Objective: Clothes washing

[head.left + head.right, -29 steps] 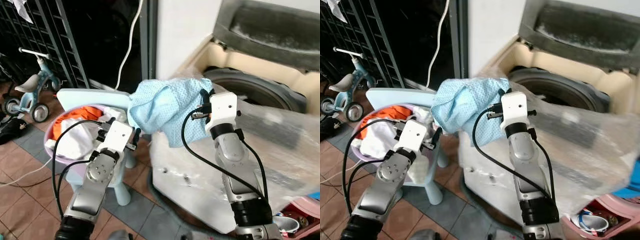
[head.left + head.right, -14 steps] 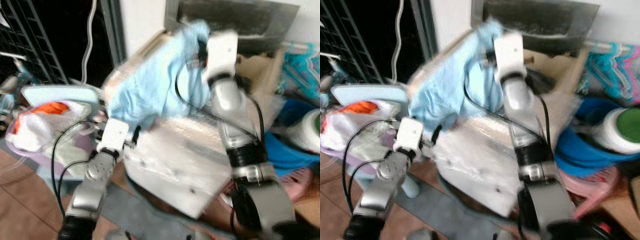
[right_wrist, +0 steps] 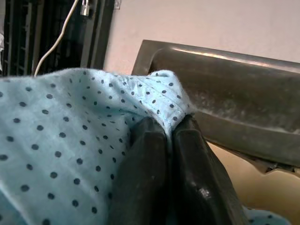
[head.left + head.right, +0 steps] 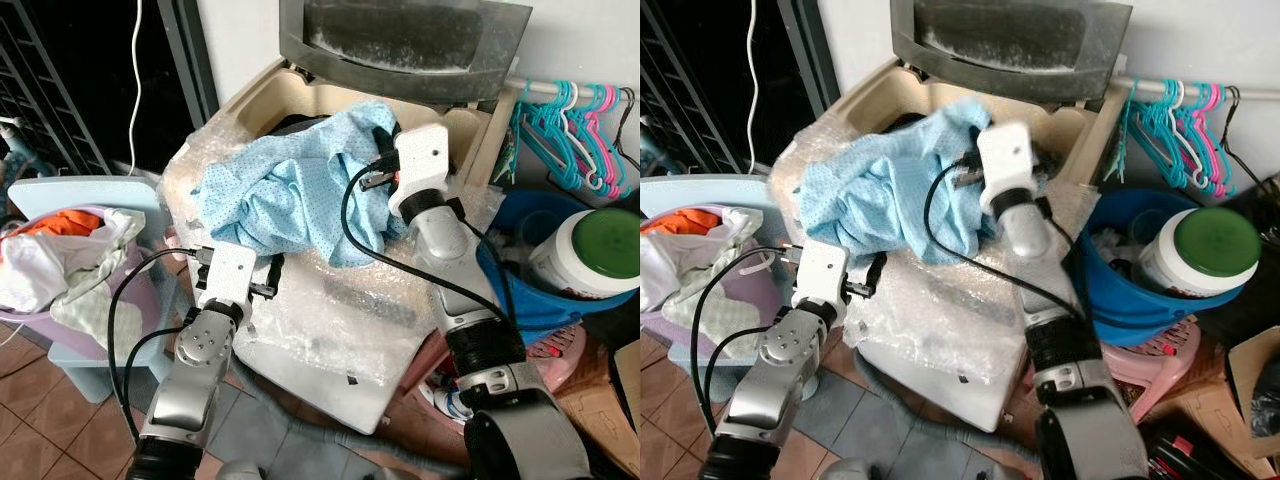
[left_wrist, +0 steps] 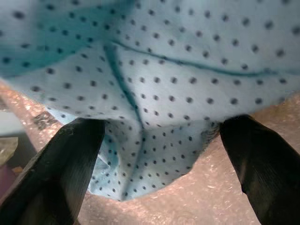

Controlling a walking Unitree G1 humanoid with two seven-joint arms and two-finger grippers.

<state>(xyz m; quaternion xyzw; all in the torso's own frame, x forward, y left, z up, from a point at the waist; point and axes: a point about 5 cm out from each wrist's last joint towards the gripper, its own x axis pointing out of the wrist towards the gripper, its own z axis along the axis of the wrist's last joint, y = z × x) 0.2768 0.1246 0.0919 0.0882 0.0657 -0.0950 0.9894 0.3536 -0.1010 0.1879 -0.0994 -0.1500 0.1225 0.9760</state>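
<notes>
A light blue dotted garment (image 4: 290, 195) drapes over the bubble-wrapped top of the washing machine (image 4: 330, 340), partly across its dark tub opening (image 4: 292, 122). My right gripper (image 3: 169, 129) is shut on a fold of the garment, held up near the raised grey lid (image 4: 400, 35). My left gripper (image 5: 159, 140) stands open at the washer's front left, just under the hanging hem, with its fingers (image 5: 70, 159) spread on both sides of the cloth and not touching it.
A lilac basket (image 4: 135, 285) of white and orange clothes sits on a pale blue stool (image 4: 90, 190) at the left. Right of the washer are a blue bucket (image 4: 540, 295), a green-lidded white jar (image 4: 590, 245) and plastic hangers (image 4: 565, 110). A black grille stands behind.
The camera has swung right and the washer's top is now in full view. My right gripper carried the garment from the washer's left edge farther over its top.
</notes>
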